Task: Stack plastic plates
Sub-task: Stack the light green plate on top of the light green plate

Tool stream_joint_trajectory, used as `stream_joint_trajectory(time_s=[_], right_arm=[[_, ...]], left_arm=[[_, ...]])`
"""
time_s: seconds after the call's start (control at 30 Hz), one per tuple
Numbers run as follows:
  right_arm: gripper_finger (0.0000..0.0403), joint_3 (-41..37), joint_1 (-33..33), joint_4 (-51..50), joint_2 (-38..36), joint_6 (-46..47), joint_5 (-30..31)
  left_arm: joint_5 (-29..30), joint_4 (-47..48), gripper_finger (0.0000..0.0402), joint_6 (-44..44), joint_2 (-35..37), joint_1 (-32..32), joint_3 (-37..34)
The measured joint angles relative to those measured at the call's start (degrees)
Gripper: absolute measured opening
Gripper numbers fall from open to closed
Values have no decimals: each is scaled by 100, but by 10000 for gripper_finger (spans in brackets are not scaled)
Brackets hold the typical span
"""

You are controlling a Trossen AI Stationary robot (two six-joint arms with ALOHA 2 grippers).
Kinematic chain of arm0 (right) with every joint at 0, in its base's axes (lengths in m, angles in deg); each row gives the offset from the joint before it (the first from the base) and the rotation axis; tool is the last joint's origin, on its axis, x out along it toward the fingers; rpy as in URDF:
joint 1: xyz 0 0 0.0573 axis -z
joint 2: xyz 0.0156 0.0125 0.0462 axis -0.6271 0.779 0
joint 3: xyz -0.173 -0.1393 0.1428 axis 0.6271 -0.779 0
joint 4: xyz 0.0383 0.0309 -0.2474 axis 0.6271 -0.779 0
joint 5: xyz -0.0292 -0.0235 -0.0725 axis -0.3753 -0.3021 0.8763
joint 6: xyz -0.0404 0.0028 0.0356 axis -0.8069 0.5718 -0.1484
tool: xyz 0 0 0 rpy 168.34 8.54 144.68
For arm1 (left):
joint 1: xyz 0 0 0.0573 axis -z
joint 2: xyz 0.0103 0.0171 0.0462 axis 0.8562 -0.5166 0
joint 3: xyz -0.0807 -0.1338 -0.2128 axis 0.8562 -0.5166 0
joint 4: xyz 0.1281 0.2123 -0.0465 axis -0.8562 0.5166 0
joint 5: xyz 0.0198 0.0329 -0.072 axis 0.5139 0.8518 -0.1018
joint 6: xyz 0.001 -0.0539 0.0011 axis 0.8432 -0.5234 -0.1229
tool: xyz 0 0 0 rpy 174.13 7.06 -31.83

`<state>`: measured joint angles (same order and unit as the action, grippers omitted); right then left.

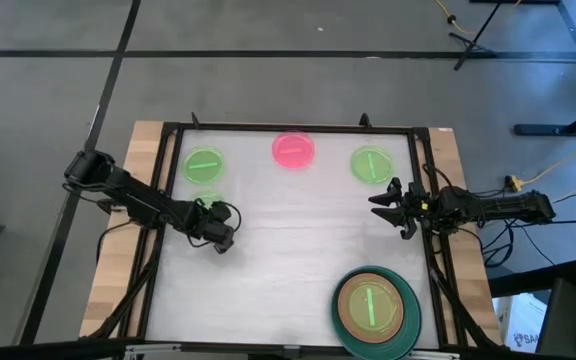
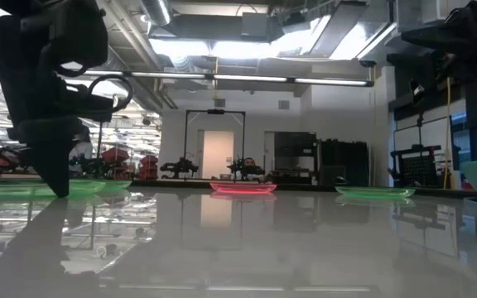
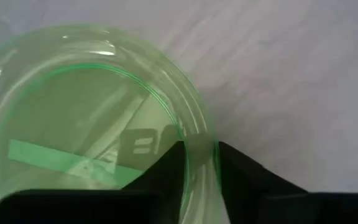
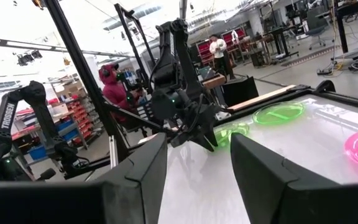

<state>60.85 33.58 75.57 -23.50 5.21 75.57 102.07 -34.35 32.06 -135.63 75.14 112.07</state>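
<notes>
At the near right of the table (image 1: pixel 268 290) stands the stack (image 1: pixel 376 310): a dark teal plate underneath, a brown-orange one on it and a small green plate on top.

Farther back on the left, the left gripper (image 3: pixel 199 163) is down at the table on a small translucent green plate (image 3: pixel 92 124). Its two dark fingers (image 3: pixel 166 174) straddle the raised rim, one inside the dish and one outside, nearly closed on the thin wall. The plate lies flat on the table, so it is pinched but not yet lifted. The left arm reaches in low from the left edge, its wrist bent down toward the plate.

Such a plate is probably light and fairly stiff, but smooth, so a rim pinch may let it swing or slip. The rim is the only place to take hold.

Across the table the right gripper (image 1: pixel 386 204) hangs above the right side, fingers partly open and empty, its arm stretched in level from the right edge.

Along the far edge lie three more plates, well apart: a left green plate (image 1: pixel 203 164), a pink plate (image 1: pixel 294 150) and a right green plate (image 1: pixel 371 164).
</notes>
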Motion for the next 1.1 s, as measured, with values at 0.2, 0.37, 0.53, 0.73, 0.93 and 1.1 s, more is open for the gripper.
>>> stream_joint_trajectory(time_s=[0.2, 0.37, 0.53, 0.73, 0.93, 1.1], right_arm=[[170, 0, 0, 0, 2, 23, 0], [170, 0, 0, 0, 2, 20, 0], [170, 0, 0, -4, 1, 83, -1], [170, 0, 0, -44, 2, 136, -2], [170, 0, 0, 0, 2, 277, 0], [170, 0, 0, 11, 2, 280, -2]], left_arm=[[231, -10, 8, 358, -27, -5, 169], [416, -214, 4, 1236, -25, 7, 791], [507, -1298, 3, 2411, -27, 49, 1340], [81, -3464, 2, 3875, -83, 232, 1462], [-602, -5432, 2, 4902, -482, 274, 1464], [-1218, -6529, 2, 5252, -1178, 269, 1650]])
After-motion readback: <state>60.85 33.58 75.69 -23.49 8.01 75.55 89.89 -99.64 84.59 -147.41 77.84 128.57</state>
